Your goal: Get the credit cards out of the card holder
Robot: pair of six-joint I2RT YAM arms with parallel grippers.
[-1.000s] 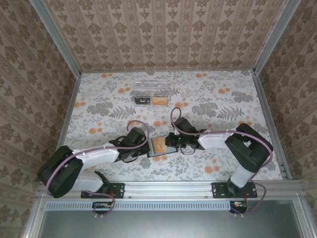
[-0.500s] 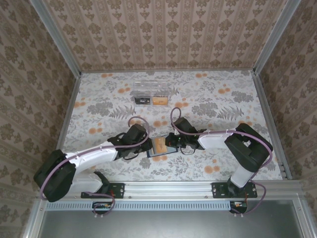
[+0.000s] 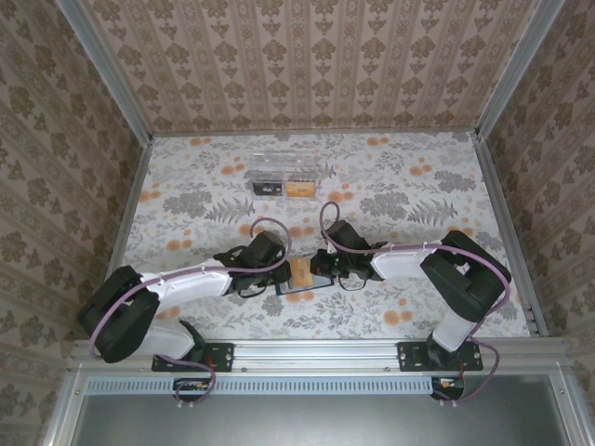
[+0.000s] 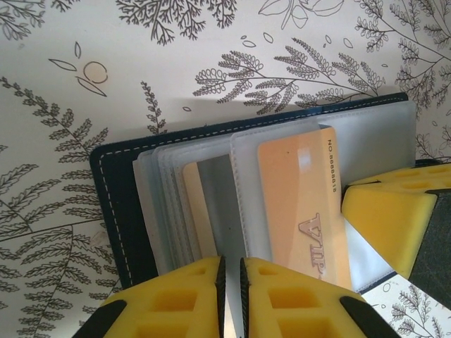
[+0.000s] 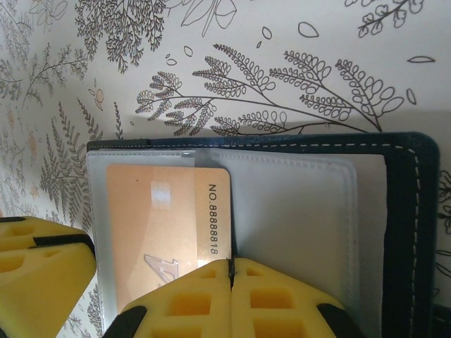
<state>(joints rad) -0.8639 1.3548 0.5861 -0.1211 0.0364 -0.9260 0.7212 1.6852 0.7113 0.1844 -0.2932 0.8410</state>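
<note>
Navy card holder (image 4: 120,211) open, orange card (image 4: 303,204) sleeved; L end effector (image 4: 230,266) slightly open over holder, R end effector (image 5: 230,266) clenched.

My left gripper (image 3: 279,271) and right gripper (image 3: 322,269) flank the card holder (image 3: 299,281); bare table (image 3: 418,200) lies beyond, up to the clear box (image 3: 282,172).

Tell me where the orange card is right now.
The orange card sits in a clear sleeve of the open card holder, near the front middle of the table in the top view.

The floral table (image 3: 418,186) bears the open card holder (image 4: 123,211) and a clear box (image 3: 282,165).
</note>
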